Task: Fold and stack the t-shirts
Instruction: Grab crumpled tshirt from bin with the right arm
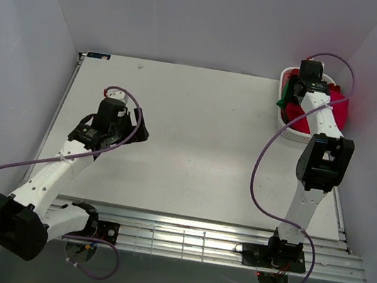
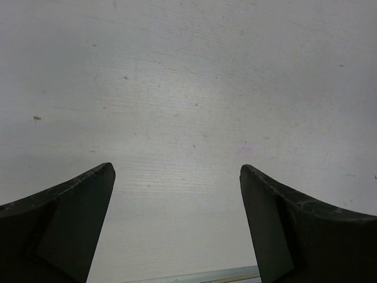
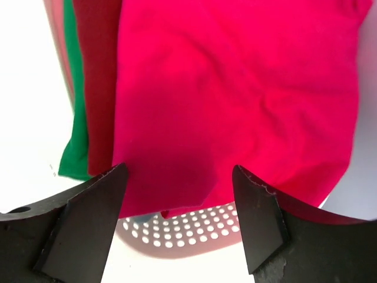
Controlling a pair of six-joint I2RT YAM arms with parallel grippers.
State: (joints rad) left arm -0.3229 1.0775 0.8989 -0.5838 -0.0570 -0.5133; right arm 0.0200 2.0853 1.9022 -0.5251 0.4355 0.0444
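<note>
**foldbot_fan:** So where were the shirts at that point? Anything out on the table yet?

**yam_tinkerer:** Nope. All of them were bunched in the white perforated plastic basket (image 1: 297, 136) at the far right corner of the pale grey table (image 1: 203, 137). On top was the crimson cloth t-shirt (image 3: 235, 88). A dark red t-shirt (image 3: 97, 71) was tucked along its left side, and a green t-shirt (image 3: 73, 135) poked out past that.

**foldbot_fan:** Which arm was closer?

**yam_tinkerer:** The right one, easily. The right gripper (image 3: 179, 171) hung right above the basket with its jaws spread wide and nothing between them. The crimson shirt lay straight ahead of the fingers and below them. In the wrist view the coloured bands ran away from the camera, crosswise to the gap between the fingers, so I'd guess a straight drop would land on the crimson one. It was too crumpled to call a true long axis.

**foldbot_fan:** And the left?

**yam_tinkerer:** The left gripper (image 2: 177, 169) was well apart from the basket, over bare table on the left. It was also wide open and holding nothing.

**foldbot_fan:** Any tags or logos on the shirts?

**yam_tinkerer:** None I could read. There was no print on the cloth or the basket.
</note>
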